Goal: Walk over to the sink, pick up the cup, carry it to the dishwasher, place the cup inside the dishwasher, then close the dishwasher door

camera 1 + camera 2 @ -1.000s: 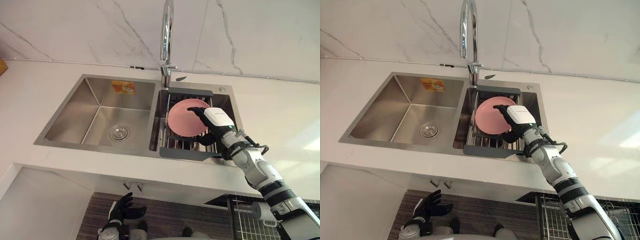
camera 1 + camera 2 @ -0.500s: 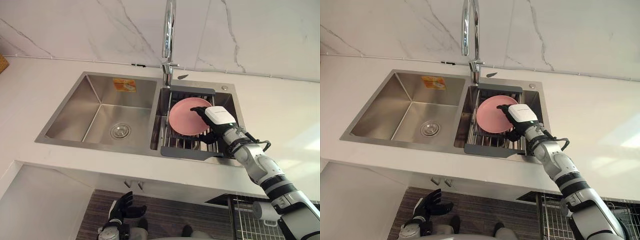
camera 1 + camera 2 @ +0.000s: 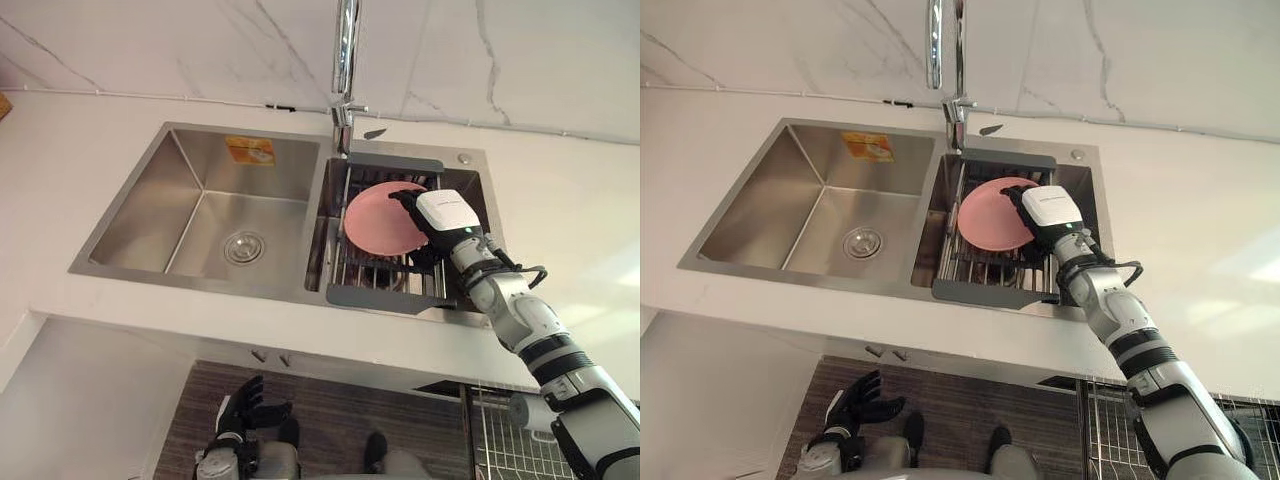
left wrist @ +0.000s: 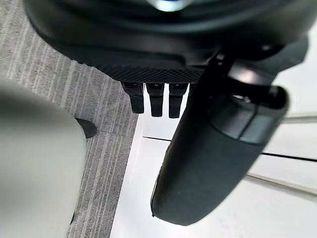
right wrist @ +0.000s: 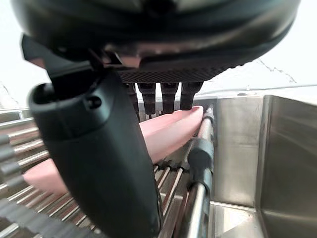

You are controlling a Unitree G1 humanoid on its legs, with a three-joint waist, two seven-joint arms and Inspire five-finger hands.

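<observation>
- The right hand (image 3: pixel 441 214) is set against the right edge of a pink plate (image 3: pixel 378 218); the task names a cup, but a plate is what lies here.
- I cannot tell whether that hand is clamped on the plate or merely resting against it.
- The plate leans tilted on a slatted drying rack (image 3: pixel 383 294), directly beneath and to the left of the hand.
- Judged by its look, the plate is stiff, light, smooth and probably slippery, and it would chip if dropped on steel. The rim nearest the hand seems the best hold, pinched across both faces.
- The sink (image 3: pixel 190 284) has 2 basins. The rack spans the 1 under the hand and holds just the plate.
- The basin (image 3: pixel 150 210) well to the left of the hand shows a drain (image 3: pixel 244 247) and a sticker on its back wall.
- The faucet (image 3: pixel 346 60) rises just beyond the hand.
- The left hand (image 3: pixel 243 408) hangs in front of the cabinet, relaxed and holding nothing.
</observation>
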